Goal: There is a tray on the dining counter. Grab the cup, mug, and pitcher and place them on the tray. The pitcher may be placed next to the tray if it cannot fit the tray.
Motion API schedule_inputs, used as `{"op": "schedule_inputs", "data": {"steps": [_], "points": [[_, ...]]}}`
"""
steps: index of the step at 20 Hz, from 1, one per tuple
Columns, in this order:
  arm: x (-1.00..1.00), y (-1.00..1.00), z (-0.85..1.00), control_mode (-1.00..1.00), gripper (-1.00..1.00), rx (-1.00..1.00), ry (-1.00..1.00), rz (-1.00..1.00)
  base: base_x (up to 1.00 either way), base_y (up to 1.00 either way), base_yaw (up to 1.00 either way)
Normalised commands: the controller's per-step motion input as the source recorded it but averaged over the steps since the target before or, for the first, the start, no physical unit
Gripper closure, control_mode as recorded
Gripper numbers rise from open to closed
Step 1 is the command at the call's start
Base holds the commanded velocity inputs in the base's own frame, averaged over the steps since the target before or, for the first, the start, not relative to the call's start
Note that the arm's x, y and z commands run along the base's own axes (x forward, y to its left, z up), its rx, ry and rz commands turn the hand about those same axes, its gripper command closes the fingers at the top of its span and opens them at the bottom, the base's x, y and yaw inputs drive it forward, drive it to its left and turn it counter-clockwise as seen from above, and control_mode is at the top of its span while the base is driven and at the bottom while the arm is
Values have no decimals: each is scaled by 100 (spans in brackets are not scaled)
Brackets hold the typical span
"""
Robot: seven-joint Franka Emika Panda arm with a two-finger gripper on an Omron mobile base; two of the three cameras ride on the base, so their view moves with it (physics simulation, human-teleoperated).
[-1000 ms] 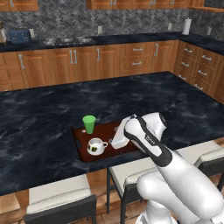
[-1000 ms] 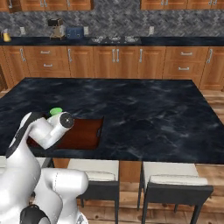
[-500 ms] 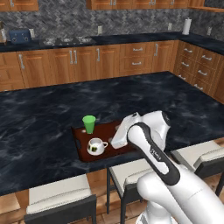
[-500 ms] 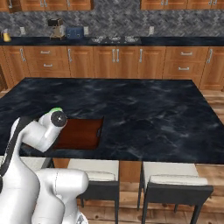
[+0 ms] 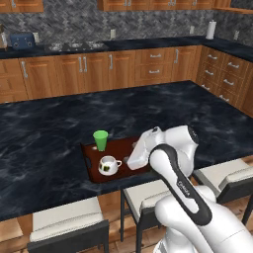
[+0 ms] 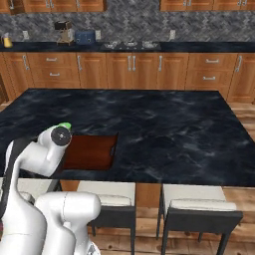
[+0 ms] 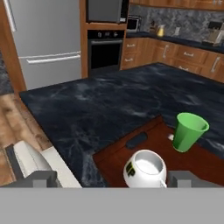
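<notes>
tray (image 5: 94, 170): dark red-brown wood, on the near edge of the counter, directly below and ahead of the gripper; cut-out handle (image 7: 136, 140) clear in the hand view, just beyond the fingertips
mug (image 5: 108, 165): white, on the tray's near part, upright; in the hand view it sits right between the two fingertips, closest thing to the gripper, dark logo on its side facing the camera
cup (image 5: 101, 140): green tumbler, upright on the tray's far part, beyond the mug from the gripper and apart from it; the hand view shows it tilted only because that camera is rolled
cup, right base view (image 6: 64, 125): just a green sliver above the arm's wrist joint; mug hidden behind the arm there
pitcher: looks to be the small yellow one on the back counter, top left in the right base view and near the top of the hand view
gripper (image 7: 111, 178): fingers spread wide, nothing between the pads, mug in the gap but not touched as far as visible; the two grey fingertips (image 7: 40, 178) sit at the bottom of the hand view
gripper, left base view (image 5: 136, 158): hand hangs over the tray's right end, fingers themselves hard to make out
counter (image 5: 163, 113): black marble with white veins, tray at its near edge; stretches well beyond the gripper
stools (image 5: 66, 222): light-cushioned seats under the counter's near edge, below the gripper
wall cabinets (image 6: 129, 67): wooden, far behind the counter
fridge (image 7: 43, 39): grey, with an oven (image 7: 104, 46) next to it, far past the counter end in the hand view
</notes>
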Motion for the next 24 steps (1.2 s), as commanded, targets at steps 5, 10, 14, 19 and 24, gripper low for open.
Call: {"op": "schedule_inputs", "data": {"steps": [5, 10, 14, 19, 24], "points": [[-39, 0, 91, -100, -100, -3, 0, -8, 0, 0, 0], [-44, -7, 78, -100, -100, -14, 3, -17, 0, 0, 0], [-36, -33, 38, -100, -100, -22, 6, -24, 0, 0, 0], [-25, -37, 10, -100, -100, -19, 12, -24, 0, 0, 0], [-26, -33, 1, -100, -100, -11, 16, -18, 0, 0, 0]]}}
